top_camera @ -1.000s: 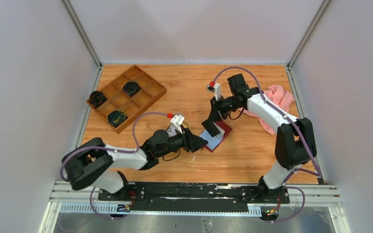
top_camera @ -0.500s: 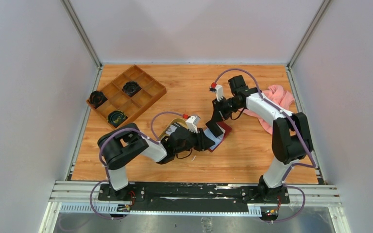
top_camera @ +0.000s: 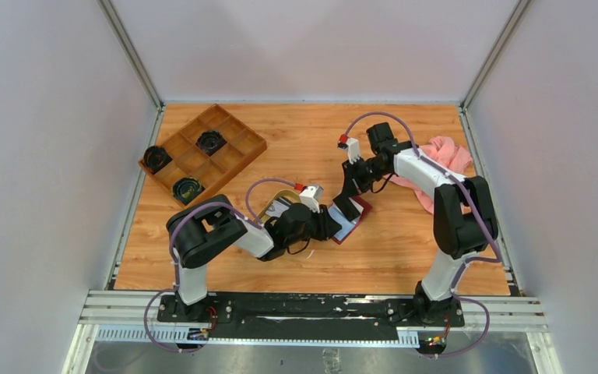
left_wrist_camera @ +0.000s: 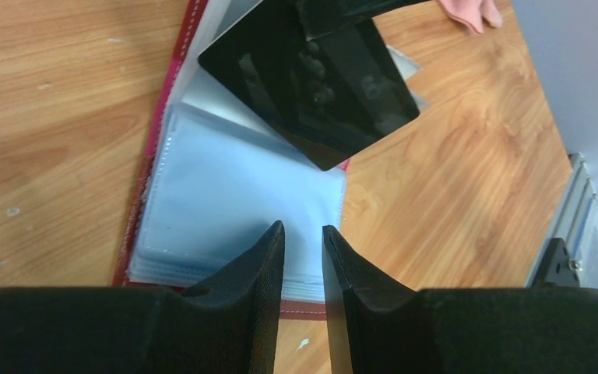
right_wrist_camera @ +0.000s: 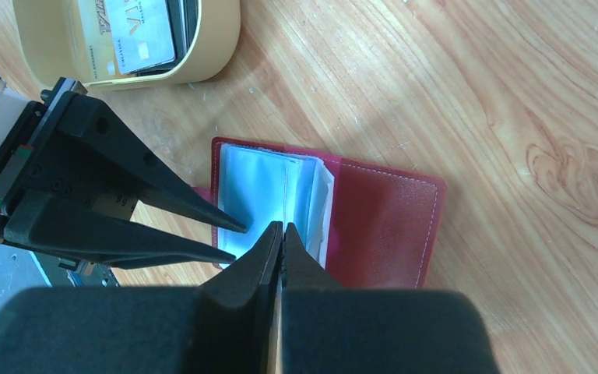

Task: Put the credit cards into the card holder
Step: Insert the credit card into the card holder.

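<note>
1. Wood-brown surface (top_camera: 296, 140) fills the floor of a box with pale walls, and my two arms reach over it from the near edge.
2. The card holder (right_wrist_camera: 381, 226) lies open and flat near the middle of the surface. Its red cover is on one side and its light blue clear pockets (left_wrist_camera: 233, 195) show on the other.
3. My right tool (right_wrist_camera: 280, 234) is shut tight, its fingers pinching a black card, with the card's lower end right at the pockets.
4. My left tool (left_wrist_camera: 304, 234) points in from the other side. Its fingers stand a little apart with a thin gap, and the tips are over the edge of the pockets. I cannot tell if they touch them.
5. The other credit cards (right_wrist_camera: 144, 31) lie in a tan tray (right_wrist_camera: 222, 39) near the card holder.
6. A wooden box (top_camera: 230, 156) sits at the back left, and a pink cloth (top_camera: 448, 156) lies at the back right.
</note>
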